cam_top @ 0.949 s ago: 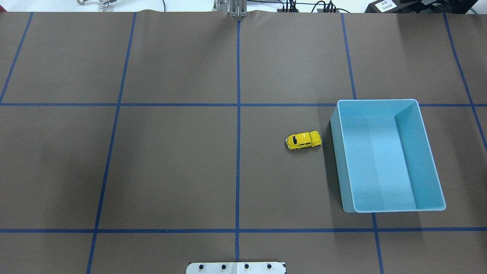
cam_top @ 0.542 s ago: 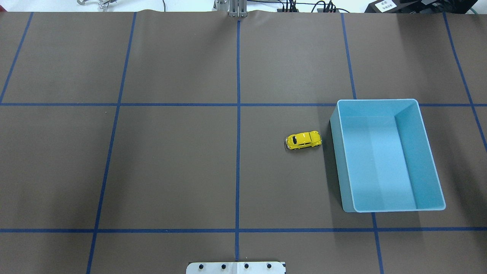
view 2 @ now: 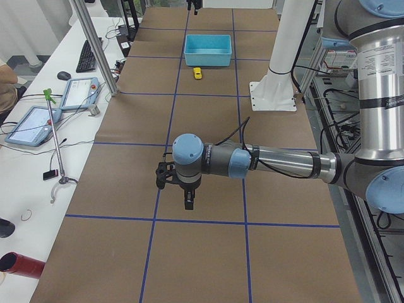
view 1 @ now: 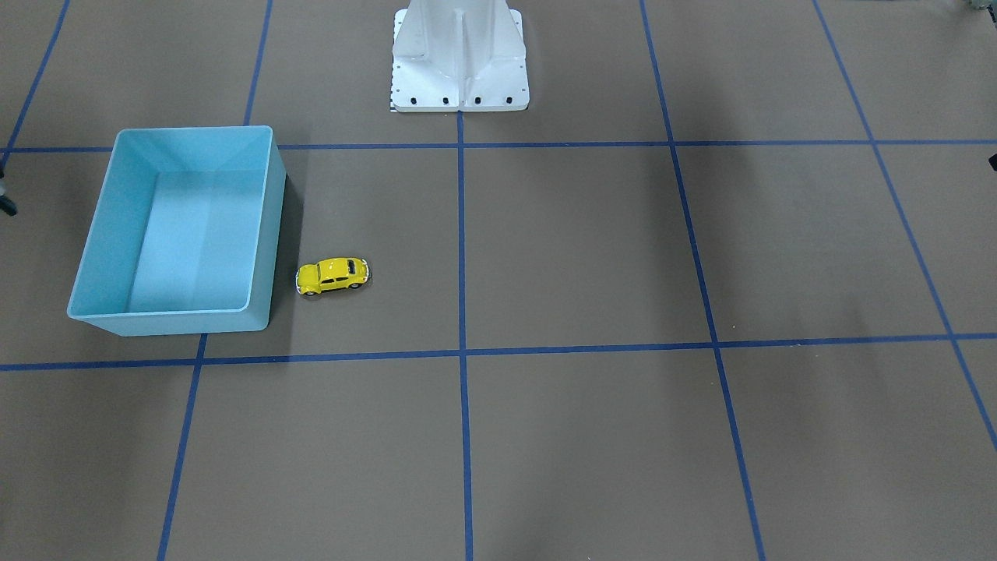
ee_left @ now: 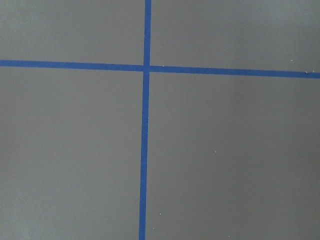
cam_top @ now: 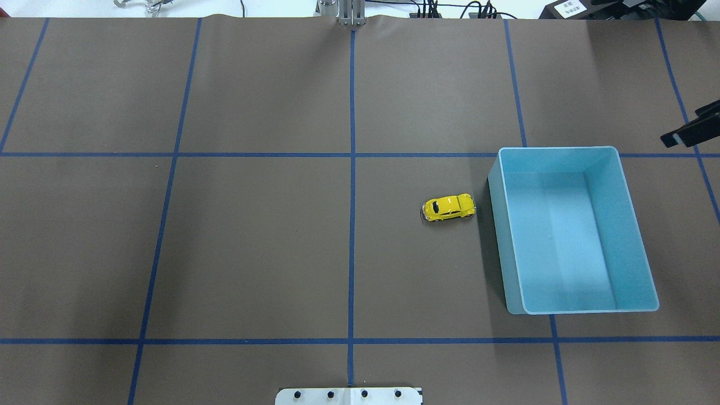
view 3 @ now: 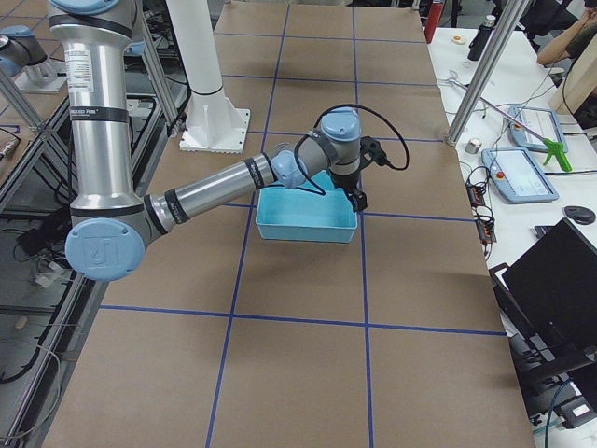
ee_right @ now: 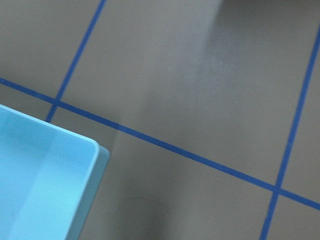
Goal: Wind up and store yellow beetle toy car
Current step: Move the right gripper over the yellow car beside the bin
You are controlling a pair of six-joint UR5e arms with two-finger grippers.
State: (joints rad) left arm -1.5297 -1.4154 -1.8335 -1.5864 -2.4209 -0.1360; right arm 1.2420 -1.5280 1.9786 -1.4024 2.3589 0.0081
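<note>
The yellow beetle toy car (cam_top: 449, 207) stands on its wheels on the brown mat just left of the light blue bin (cam_top: 498, 236), apart from it. It also shows in the front-facing view (view 1: 332, 275) and the left side view (view 2: 197, 73). The bin (view 1: 167, 322) holds nothing. Only a dark tip of my right gripper (cam_top: 692, 132) shows at the overhead view's right edge, beyond the bin's far right corner and well away from the car. In the right side view my right gripper (view 3: 357, 196) hangs by the bin's right end. My left gripper (view 2: 186, 192) hangs over bare mat far from the car. I cannot tell whether either is open or shut.
The white robot base (view 1: 459, 62) stands at the table's near middle. Blue tape lines divide the mat into squares. The right wrist view shows the bin's corner (ee_right: 97, 175) and mat. Tablets, cables and a pole (view 2: 95, 50) lie along the operators' side.
The tip of my right gripper has come into the overhead view at its right edge. The car and the bin have not moved.
</note>
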